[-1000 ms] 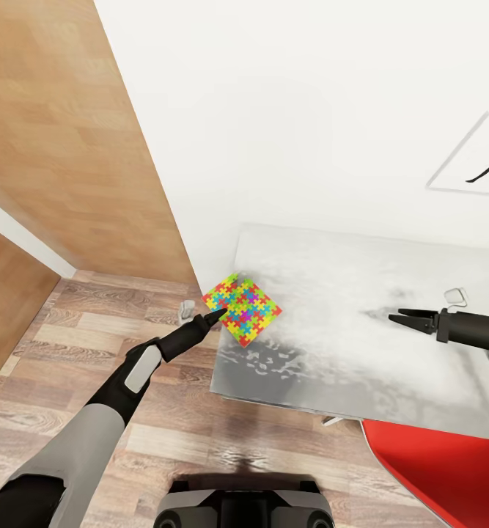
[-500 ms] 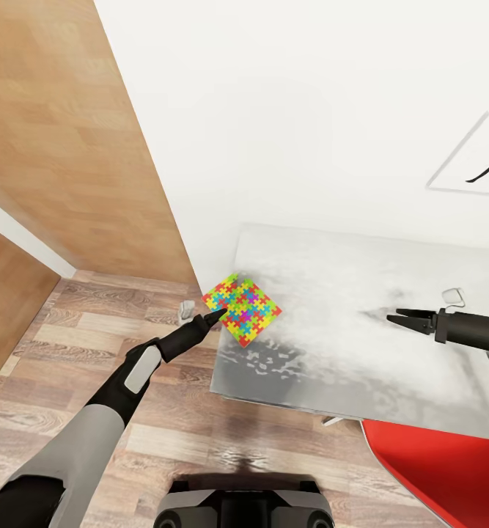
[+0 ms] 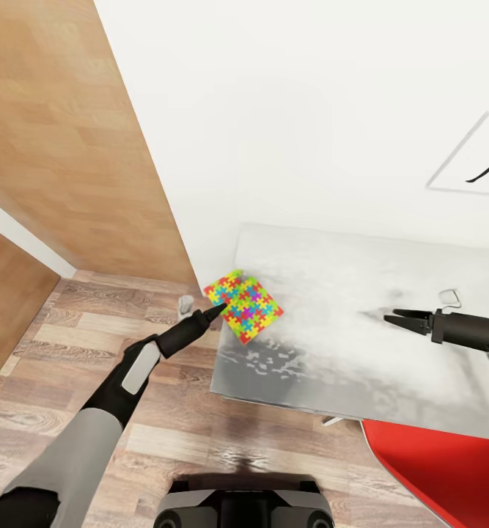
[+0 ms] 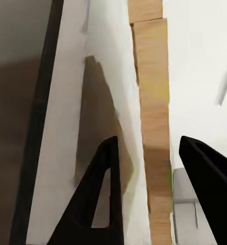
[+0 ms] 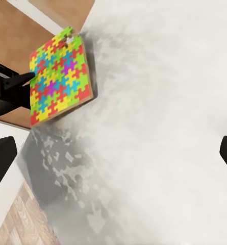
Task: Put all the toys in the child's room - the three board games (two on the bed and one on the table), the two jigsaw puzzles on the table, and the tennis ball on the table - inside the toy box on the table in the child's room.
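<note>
One jigsaw puzzle (image 3: pixel 243 306) bears no readable writing.

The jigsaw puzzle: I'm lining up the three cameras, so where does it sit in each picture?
Head view: jigsaw puzzle at the table's left side, overhanging the edge, left hand at its edge.
Right wrist view: puzzle upper left, tilted, over the same mottled side.
Left wrist view: I can't make out the puzzle; a pale surface lies between the fingers.
Shared landmark: the left hand's dark tip against the puzzle.
</note>
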